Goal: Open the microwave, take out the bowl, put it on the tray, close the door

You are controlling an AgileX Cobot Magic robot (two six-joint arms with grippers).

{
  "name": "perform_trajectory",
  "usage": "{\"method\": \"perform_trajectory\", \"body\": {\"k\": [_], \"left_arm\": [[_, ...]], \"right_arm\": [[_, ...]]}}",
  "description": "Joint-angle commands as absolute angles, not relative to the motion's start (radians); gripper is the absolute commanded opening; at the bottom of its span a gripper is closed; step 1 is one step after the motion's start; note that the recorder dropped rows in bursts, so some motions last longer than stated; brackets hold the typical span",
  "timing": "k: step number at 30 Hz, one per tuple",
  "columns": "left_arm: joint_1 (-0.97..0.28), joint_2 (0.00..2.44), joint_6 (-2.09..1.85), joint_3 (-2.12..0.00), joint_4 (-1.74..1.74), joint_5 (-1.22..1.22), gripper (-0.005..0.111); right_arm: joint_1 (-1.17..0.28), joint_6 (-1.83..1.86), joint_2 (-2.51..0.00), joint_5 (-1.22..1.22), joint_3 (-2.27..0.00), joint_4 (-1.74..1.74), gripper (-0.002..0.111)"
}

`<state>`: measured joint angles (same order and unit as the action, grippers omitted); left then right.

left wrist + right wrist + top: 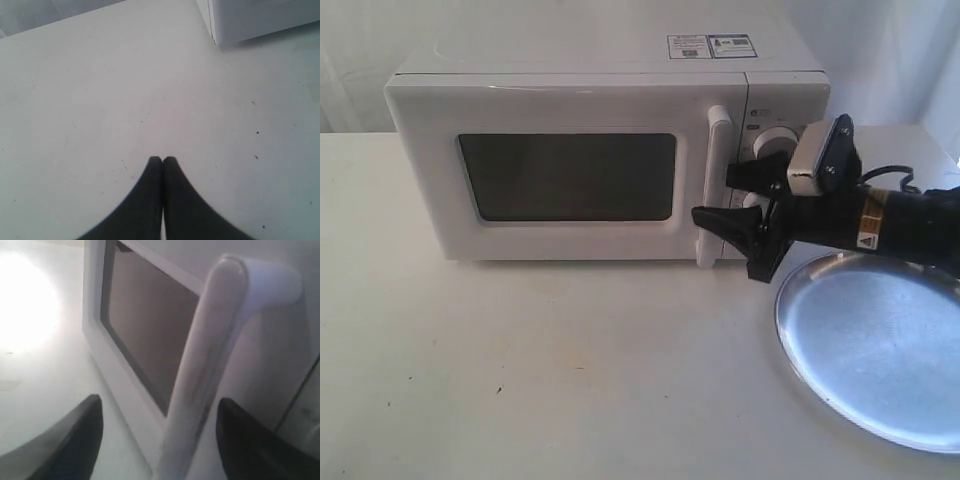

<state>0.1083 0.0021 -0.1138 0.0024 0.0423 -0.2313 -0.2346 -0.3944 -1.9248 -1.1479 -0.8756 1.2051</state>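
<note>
The white microwave (590, 90) stands at the back of the table with its door (565, 175) shut; the dark window shows nothing inside, so the bowl is hidden. My right gripper (717, 195) is open in front of the vertical white bar handle (716, 170), one finger on each side of it. In the right wrist view the handle (210, 365) runs between the two dark fingers of the gripper (157, 412), with gaps on both sides. The silver tray (880, 350) lies on the table at the right. My left gripper (162, 160) is shut and empty above the bare table.
A corner of the microwave (250, 20) shows in the left wrist view. The white table (540, 370) stretches in front of the microwave, to the left of the tray. A white curtain hangs behind.
</note>
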Motion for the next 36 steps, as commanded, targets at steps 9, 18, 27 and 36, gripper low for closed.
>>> {"method": "perform_trajectory", "body": {"k": [9,18,27,36], "left_arm": [[0.108,0.000,-0.109,0.000,0.035,-0.232,0.000],[0.108,0.000,-0.109,0.000,0.035,-0.232,0.000],[0.108,0.000,-0.109,0.000,0.035,-0.232,0.000],[0.108,0.000,-0.109,0.000,0.035,-0.232,0.000]], "right_arm": [[-0.328,-0.365,-1.995,-1.221,-0.969,1.238,0.040],[-0.328,-0.379,-1.964,-1.221,-0.969,1.370,0.028],[-0.371,-0.450,-1.918,-1.221,-0.969,1.486,0.010],[-0.389,-0.512,-1.766,-1.221,-0.965,1.619,0.000]]}}
